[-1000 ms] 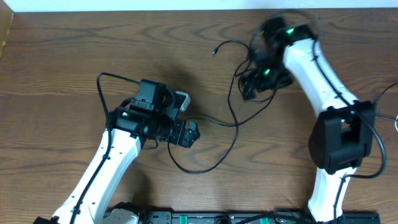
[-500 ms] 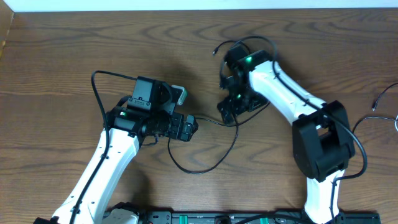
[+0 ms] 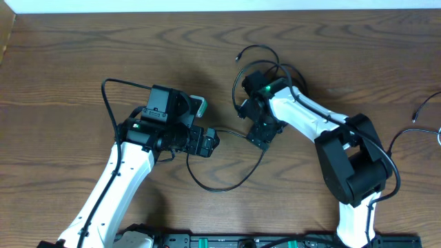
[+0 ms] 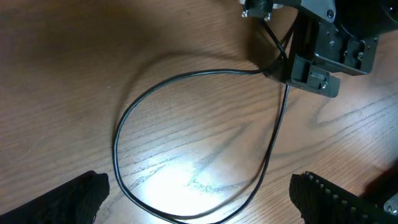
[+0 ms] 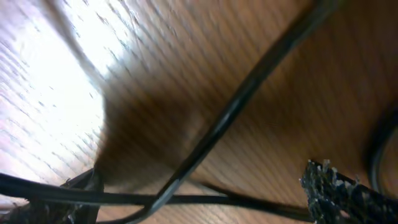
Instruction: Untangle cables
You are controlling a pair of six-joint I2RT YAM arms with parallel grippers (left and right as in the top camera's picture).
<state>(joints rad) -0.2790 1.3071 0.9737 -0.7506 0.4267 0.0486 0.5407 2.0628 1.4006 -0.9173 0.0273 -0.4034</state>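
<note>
The black cable (image 3: pixel 224 187) is laid across the mid table (image 3: pixel 69 69) btwn the two arms. Its plug end (image 3: pixel 238 58) is seen at the far side, w/ small coils just beside it. From there the cord is led down under the right gripper (image 3: pixel 262 134) and spread into a big loop (image 4: pixel 118 137) on the near side.

The left gripper (image 3: pixel 209 143) is held wide; in the left wrist view its fingers (image 4: pixel 81 196) are seen at both lower corners w/ nothing btwn them but wood and the near arc of the loop. It is prob. parked there, just above the loop, so a strand can be taken once one is freed.

The right gripper is set low on the table where the loop's two strands meet, so it seems to be aimed at that crossing. In the right wrist view its jaws are seen spread apart w/ crossing strands (image 5: pixel 236 106) btwn them; nothing is clamped yet. Contact w/ the cord cannot be told, as that view is blurred.

Judged from this, the task is at an early stage: the crossing is not yet undone. Next, one strand alone needs to be pinched and lifted; if both are caught, the tangle could be pulled tighter
</note>
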